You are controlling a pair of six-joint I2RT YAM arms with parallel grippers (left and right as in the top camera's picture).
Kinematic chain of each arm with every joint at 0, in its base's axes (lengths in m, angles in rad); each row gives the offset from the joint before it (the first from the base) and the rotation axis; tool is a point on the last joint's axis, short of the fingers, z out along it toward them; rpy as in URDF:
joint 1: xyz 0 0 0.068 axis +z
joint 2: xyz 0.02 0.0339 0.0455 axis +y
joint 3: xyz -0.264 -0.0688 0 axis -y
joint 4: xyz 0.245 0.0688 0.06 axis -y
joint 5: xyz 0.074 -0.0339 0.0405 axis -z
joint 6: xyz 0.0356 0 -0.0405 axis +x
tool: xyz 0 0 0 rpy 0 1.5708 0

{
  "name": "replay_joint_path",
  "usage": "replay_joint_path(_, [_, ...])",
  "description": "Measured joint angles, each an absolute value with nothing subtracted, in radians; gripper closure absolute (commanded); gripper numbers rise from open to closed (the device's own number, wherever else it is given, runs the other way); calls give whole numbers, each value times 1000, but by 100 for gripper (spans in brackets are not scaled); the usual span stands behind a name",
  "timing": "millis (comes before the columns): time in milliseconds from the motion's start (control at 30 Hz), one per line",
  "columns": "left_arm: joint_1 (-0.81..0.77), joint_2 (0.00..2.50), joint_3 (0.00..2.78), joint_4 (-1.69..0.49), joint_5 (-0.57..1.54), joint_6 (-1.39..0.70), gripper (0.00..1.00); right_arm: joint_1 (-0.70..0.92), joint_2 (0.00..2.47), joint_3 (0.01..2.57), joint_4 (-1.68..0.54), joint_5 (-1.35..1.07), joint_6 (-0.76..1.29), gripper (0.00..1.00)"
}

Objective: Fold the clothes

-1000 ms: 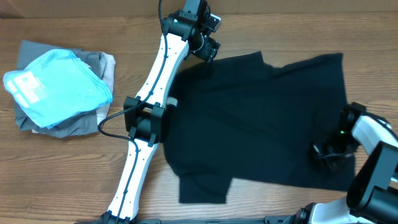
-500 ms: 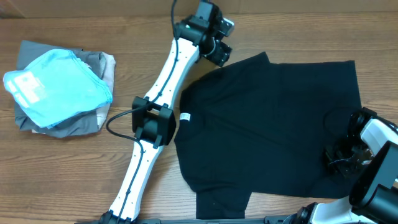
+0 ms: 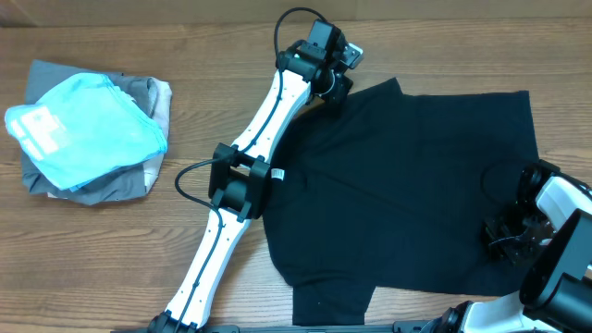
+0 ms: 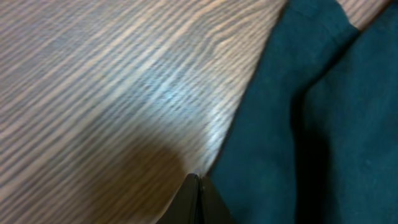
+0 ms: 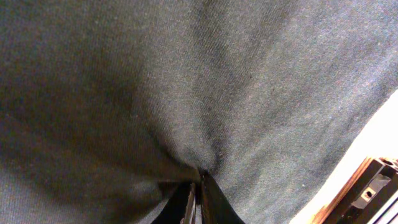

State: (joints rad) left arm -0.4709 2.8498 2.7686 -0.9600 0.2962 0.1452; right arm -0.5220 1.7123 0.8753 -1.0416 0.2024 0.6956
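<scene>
No fold yet: my right gripper [image 5: 199, 177] pinches the flat T-shirt [image 3: 407, 185] by the table's [image 3: 92, 268] right edge; left gripper [image 4: 196, 185] clenched, perhaps on cloth.

Soft, even light from above covers my bench [image 3: 111, 268], sharp to every edge, shadows faint. The black T-shirt [image 3: 407, 176] reads as a flat dark mass, few folds visible. My left wrist view is blurred: pale glare on the wood, a brown shadow beside my left pincer [image 4: 196, 186]. My right wrist view is dim, grainy, overexposed at its lower right corner.
</scene>
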Motion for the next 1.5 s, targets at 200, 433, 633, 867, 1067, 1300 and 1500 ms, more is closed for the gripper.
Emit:
replay_joint_path(200, [-477,2850,2769,-978,332,145,96,-522,1712,875,-1041,203,695,92])
replay_joint_path(433, [-479,2850,2769,-991,364,146,96,-522,1712,875,-1042,204,696,92])
replay_joint_path(633, [-494,2850,2769,-991,393,166,96,-522,1712,875,-1041,204,695,92])
replay_joint_path(867, [-509,2850,2717,-944,352,172,96,-522,1712,875,-1043,205,696,92])
replay_joint_path(1067, [-518,2819,2651,-897,251,130,96,-522,1713,875,-1043,210,696,92])
replay_joint_path(1300, [-505,2805,2651,-921,-49,-23,96,-522,1713,875,-1044,210,696,92])
replay_joint_path(1500, [-352,2803,2676,-989,-85,-76,96,-522,1713,875,-1043,210,696,92])
